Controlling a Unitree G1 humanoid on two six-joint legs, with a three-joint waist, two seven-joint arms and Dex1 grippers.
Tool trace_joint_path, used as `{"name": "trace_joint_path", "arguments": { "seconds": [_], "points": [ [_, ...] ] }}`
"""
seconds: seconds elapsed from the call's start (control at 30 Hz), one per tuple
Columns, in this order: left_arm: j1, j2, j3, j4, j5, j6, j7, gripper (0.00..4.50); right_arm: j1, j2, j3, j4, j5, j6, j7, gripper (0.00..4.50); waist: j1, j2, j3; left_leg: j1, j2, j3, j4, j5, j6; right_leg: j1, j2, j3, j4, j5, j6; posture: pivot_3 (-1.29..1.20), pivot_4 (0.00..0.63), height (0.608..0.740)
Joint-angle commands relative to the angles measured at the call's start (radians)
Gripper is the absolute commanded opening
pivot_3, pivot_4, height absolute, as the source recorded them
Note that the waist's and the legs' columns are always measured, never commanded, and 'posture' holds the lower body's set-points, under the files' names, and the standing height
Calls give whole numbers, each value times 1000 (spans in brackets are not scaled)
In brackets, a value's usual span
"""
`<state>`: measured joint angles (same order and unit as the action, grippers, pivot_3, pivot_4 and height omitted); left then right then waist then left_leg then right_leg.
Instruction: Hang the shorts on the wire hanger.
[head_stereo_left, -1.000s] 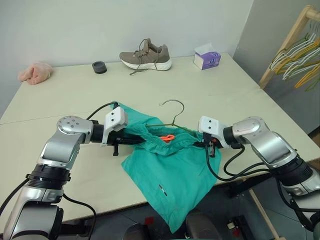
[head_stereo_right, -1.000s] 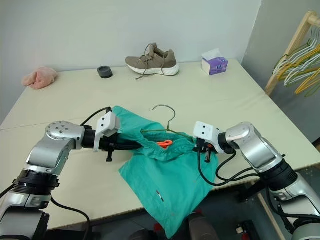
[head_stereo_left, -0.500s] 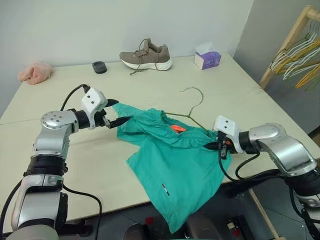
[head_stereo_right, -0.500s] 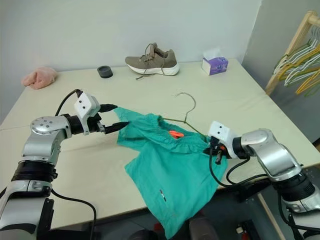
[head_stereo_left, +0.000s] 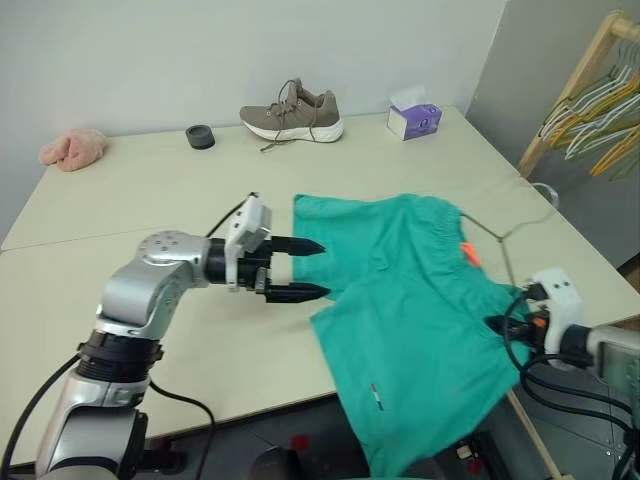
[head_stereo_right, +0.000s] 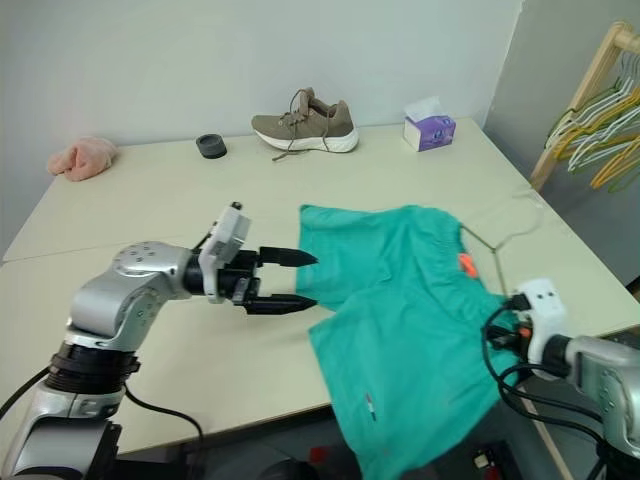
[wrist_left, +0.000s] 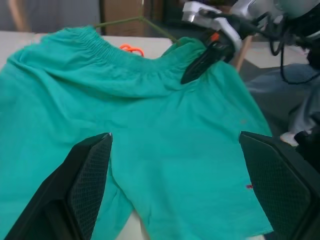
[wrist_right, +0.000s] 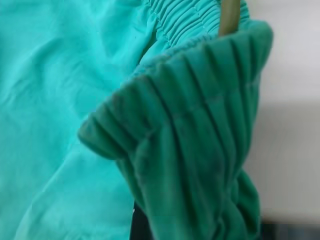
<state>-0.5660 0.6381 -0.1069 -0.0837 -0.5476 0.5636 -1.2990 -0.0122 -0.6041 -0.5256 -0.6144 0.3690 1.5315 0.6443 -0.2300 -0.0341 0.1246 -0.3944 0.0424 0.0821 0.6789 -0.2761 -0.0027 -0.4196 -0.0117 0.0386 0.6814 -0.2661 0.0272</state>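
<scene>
Shorts (head_stereo_left: 410, 290): teal-green thin woven fabric, spread mostly flat on the pale matte tabletop (head_stereo_left: 130, 200), one leg drooping over the near edge. Gathered, ribbed elastic waistband lies toward the robot's right, with a small orange drawstring (head_stereo_left: 467, 254) on it.

Wire hanger (head_stereo_left: 512, 232): thin dull olive-grey wire, its shoulder running into the waistband, curved hook (head_stereo_left: 545, 192) held up above the tabletop near the right edge.

Left claw (head_stereo_left: 298, 268): two black tapered fingers spread wide, gripping nothing, hovering just beside the left edge of the shorts; cross-hatched grip pads (wrist_left: 90, 185) visible in the left wrist view.

Right claw (head_stereo_left: 503, 326): pinched closed on the bunched waistband corner at the right edge of the tabletop; pleated fabric folds wrap over it in the right wrist view.

Far edge: tan knit sneaker (head_stereo_left: 292, 111) with white sole, black round ring (head_stereo_left: 200, 135), purple tissue box (head_stereo_left: 414, 119), pink fluffy cloth (head_stereo_left: 72, 148). Yellow and white hangers (head_stereo_left: 595, 110) on a wooden rack at right.
</scene>
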Motion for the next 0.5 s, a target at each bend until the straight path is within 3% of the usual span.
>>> {"name": "trace_joint_path", "arguments": {
  "seconds": [0.03,0.23,0.5],
  "points": [
    [-57,-58,-29,-38,-12,-1,21,4266,51,5,-156,-46,-34,74,-56,0,-13,1,1,0,0,0,0,0,0,0,0,0,0,0,0,-414,157,740],
    [-156,-219,-74,-6,11,-24,96,4266,58,-39,-348,26,-121,39,-150,0,-46,6,4,0,-3,1,0,-1,2,1,0,3,-1,-1,2,-444,173,740],
    [-243,-335,-78,5,34,-45,176,4266,-142,-171,-360,151,-198,-97,-281,0,-120,14,20,0,-4,1,-4,-2,3,2,1,5,-2,-3,5,-444,184,740]
  ]
}}
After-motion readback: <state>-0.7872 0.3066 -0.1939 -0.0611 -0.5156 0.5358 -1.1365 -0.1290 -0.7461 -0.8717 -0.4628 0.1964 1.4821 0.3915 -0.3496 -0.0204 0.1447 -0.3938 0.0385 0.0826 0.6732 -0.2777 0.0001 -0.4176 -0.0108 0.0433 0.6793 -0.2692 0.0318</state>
